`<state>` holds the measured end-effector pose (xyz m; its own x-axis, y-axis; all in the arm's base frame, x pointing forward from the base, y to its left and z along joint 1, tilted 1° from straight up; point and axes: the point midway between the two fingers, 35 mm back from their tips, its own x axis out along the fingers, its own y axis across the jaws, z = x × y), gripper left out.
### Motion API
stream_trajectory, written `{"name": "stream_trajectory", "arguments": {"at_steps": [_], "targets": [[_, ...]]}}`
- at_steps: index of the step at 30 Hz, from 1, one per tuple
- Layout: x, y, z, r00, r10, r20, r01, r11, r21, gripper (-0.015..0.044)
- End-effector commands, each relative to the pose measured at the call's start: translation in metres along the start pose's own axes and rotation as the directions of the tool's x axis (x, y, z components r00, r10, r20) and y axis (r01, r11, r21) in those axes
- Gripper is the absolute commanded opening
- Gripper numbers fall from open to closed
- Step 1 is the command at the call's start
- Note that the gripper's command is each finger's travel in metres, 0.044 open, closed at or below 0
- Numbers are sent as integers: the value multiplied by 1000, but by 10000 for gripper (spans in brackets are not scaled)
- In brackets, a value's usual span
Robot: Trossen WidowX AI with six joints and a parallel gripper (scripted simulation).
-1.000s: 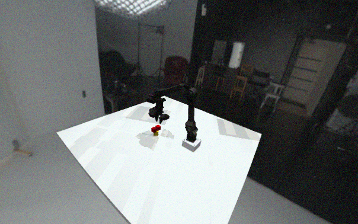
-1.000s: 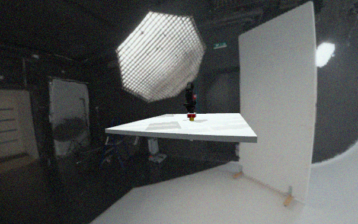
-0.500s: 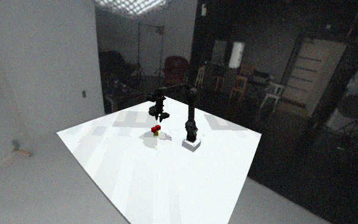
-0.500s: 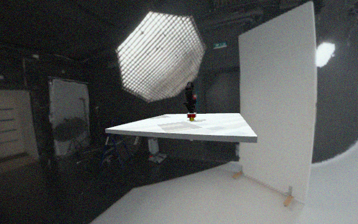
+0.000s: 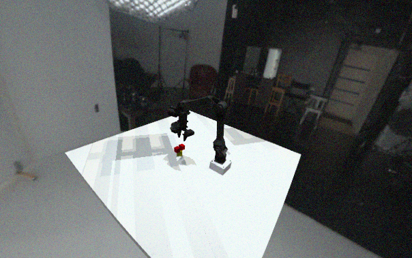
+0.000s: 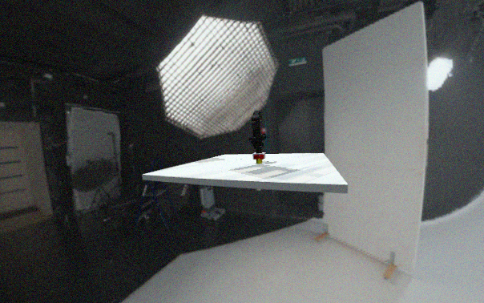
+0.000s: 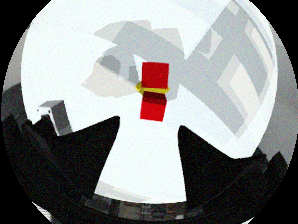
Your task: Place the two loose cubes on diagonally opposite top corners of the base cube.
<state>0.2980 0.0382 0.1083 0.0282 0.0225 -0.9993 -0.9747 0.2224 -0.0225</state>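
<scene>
While hanging above the stack with the gripper (image 5: 182, 138) (image 6: 258, 150) (image 7: 149, 122) parted to a middling width, holding nothing. Seeing two red cubes (image 5: 177, 149) (image 6: 259, 155) (image 7: 155, 75) sitting corner-to-corner atop the yellow cube (image 5: 179, 154) (image 6: 259, 161) (image 7: 159, 91), above the white surface (image 5: 204, 205) (image 6: 200, 176) (image 7: 60, 50). Not resolving the gap between them. Judging both as light, stiff, hardly fragile; probably sliding or tipping under a slight nudge, given the overhang. If correcting, pinching squarely across opposite upright faces, keeping level, squeezing lightly. Otherwise, leaving untouched and withdrawing straight up.
</scene>
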Motion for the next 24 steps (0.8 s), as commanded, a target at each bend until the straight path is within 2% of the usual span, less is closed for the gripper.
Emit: {"name": "stream_trajectory", "arguments": {"at_steps": [1, 3, 8, 24], "targets": [[0, 14, 42, 1000, 3, 5, -3, 1000, -10, 362], [-1, 27, 69, 1000, 4, 8, -4, 1000, -10, 400], [-2, 63, 122, 1000, 8, 14, -8, 1000, -10, 400], [-2, 65, 124, 1000, 9, 15, -8, 1000, -10, 400]]}}
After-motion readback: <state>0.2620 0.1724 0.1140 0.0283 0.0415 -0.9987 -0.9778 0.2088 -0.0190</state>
